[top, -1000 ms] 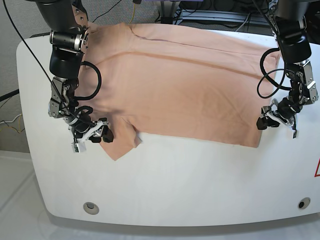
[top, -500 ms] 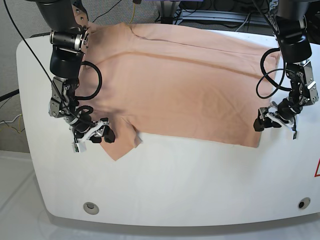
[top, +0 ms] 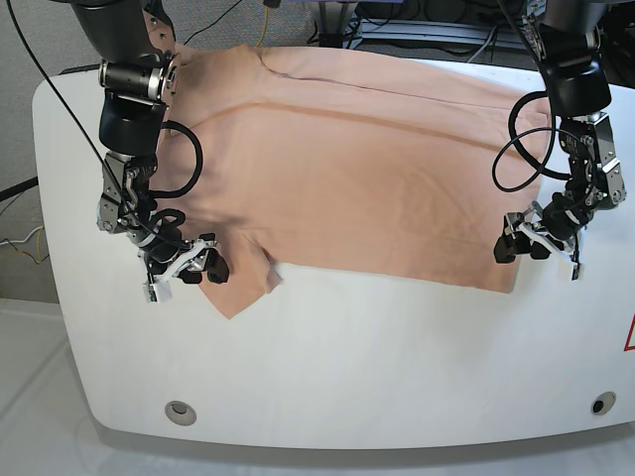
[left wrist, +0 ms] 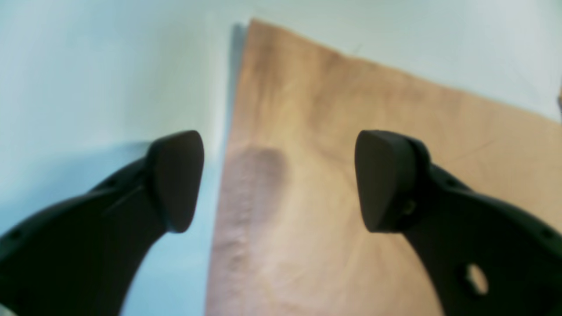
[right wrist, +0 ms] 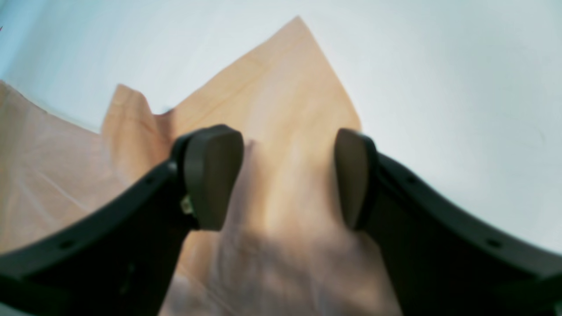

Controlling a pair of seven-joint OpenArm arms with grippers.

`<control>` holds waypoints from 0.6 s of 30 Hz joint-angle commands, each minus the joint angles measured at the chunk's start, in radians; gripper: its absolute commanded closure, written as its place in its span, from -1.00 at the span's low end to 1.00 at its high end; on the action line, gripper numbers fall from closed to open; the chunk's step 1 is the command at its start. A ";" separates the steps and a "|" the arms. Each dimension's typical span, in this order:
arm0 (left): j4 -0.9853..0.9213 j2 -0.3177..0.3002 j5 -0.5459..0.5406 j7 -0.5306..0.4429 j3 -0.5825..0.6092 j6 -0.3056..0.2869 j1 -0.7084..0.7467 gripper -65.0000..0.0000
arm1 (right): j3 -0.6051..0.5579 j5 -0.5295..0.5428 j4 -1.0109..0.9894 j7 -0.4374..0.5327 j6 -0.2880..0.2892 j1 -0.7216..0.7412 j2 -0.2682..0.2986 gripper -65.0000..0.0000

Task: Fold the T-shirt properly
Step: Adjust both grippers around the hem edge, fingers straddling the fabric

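The peach T-shirt (top: 367,169) lies spread flat on the white table (top: 347,367), with one sleeve (top: 238,283) pointing to the front left. My right gripper (top: 189,268) is low at that sleeve. In the right wrist view it (right wrist: 285,175) stands open with the sleeve cloth (right wrist: 281,87) under and between its fingers. My left gripper (top: 523,246) is at the shirt's front right corner. In the left wrist view it (left wrist: 279,180) is open and straddles the shirt's side edge (left wrist: 351,109), one finger (left wrist: 175,180) over bare table and the other over cloth.
The shirt's far edge reaches the table's back rim, where cables (top: 417,30) and dark gear sit behind. Two round holes (top: 180,411) (top: 602,403) mark the table's front corners. A red marking (top: 629,337) shows at the right edge.
My left gripper has moved slightly left at the shirt's front right corner and opened wider. The right gripper has stayed at the sleeve.
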 commanded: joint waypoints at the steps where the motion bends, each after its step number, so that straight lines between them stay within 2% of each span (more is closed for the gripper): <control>1: -0.007 -0.009 -0.015 -0.026 0.004 -0.011 -0.029 -0.28 | 0.001 -0.004 0.002 -0.018 0.001 0.014 0.009 -0.13; 7: -0.028 -0.003 -0.010 -0.038 0.017 -0.007 -0.034 0.11 | -0.001 -0.007 0.003 -0.021 0.001 0.010 0.009 -0.12; 9: -0.019 0.002 -0.021 -0.040 0.016 -0.006 -0.026 0.30 | -0.004 -0.009 0.003 -0.031 0.001 0.008 0.008 -0.04; 15: -0.029 0.014 -0.024 -0.046 0.016 -0.006 -0.029 0.23 | -0.003 -0.011 0.004 -0.033 0.001 0.008 0.007 0.17; 17: -0.032 0.019 -0.020 -0.041 0.013 -0.004 -0.030 0.15 | -0.002 -0.009 0.004 -0.033 0.001 0.009 0.006 0.21; 18: -0.033 0.016 -0.013 -0.028 0.013 -0.001 -0.034 0.00 | -0.002 -0.009 0.004 -0.030 0.001 0.011 0.006 0.18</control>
